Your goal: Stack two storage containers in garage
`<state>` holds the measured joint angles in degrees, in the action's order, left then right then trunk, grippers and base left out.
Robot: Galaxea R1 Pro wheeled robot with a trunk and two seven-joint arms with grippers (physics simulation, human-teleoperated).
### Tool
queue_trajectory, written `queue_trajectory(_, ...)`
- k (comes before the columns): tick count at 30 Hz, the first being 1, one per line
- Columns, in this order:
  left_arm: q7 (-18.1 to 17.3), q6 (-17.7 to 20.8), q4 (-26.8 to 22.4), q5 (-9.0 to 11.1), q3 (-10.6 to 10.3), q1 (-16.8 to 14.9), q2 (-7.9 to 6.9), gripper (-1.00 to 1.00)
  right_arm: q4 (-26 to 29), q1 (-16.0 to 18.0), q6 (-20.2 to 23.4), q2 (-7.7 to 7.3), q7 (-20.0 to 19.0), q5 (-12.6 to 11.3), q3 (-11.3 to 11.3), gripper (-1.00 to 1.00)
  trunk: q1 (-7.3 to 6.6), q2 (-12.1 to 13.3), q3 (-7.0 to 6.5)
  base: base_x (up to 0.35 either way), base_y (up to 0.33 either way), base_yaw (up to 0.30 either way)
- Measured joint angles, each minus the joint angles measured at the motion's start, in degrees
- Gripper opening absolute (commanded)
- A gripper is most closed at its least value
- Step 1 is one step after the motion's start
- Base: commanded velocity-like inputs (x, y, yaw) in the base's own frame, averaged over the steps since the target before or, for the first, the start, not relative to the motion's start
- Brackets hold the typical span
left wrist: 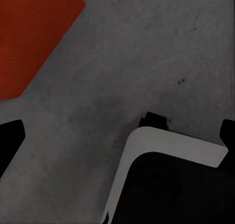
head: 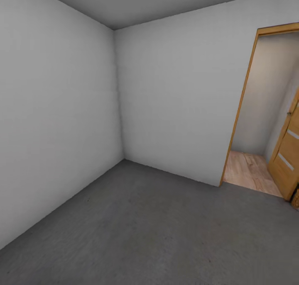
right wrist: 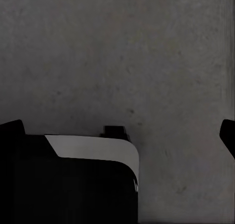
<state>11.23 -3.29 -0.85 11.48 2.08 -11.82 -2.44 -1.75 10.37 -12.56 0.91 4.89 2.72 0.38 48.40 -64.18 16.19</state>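
Head view, room: the garage, with plain white walls (head: pixel 62 110) meeting in a corner and the floor (head: pixel 145 227) of mottled dark grey concrete spreading out below.
Head view, doorway: a wood-framed opening (head: pixel 245 102) in the far wall at the right, with light wood plank flooring (head: pixel 249 171) beyond it and a wooden door (head: pixel 288 152) standing open.
Left wrist view, container: one red-orange storage container (left wrist: pixel 32 35) lies on the concrete, only a slanted part of it in frame (its walls cannot be made out).
Left wrist view, hand: the left gripper (left wrist: pixel 120 136) hangs over bare concrete with its dark fingertips (left wrist: pixel 10 136) spread wide and nothing between them, apart from the container; a white and black part of the robot (left wrist: pixel 166 180) sits below.
Right wrist view, hand: the right gripper (right wrist: pixel 120 136) is likewise spread and empty over grey concrete, above a similar white and black part.
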Motion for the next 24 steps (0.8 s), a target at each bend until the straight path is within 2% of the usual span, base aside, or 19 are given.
queue_trajectory(3, 0.00, 0.00, -0.04, 0.02, 0.02, 0.02, 0.00, 1.00, 0.00, 0.00, 0.00, -0.23, 0.00, -0.02, 0.01, 1.00, 0.00, 0.00, 0.00, 0.000, 0.000, -0.297)
queue_trajectory(5, 0.00, 0.00, -0.03, 0.02, 0.11, 0.02, 0.08, 1.00, 0.00, 0.00, 0.00, -1.09, 0.08, -0.04, -0.05, 1.00, 0.00, 0.00, 0.00, 0.000, 0.000, -0.297)
queue_trajectory(24, 0.00, 0.00, -0.05, 0.00, 0.08, 0.02, 0.05, 1.00, -0.07, 0.00, 0.02, -0.86, -0.61, -0.02, -0.05, 1.00, 0.00, 0.00, 0.00, 0.000, 0.000, -0.297)
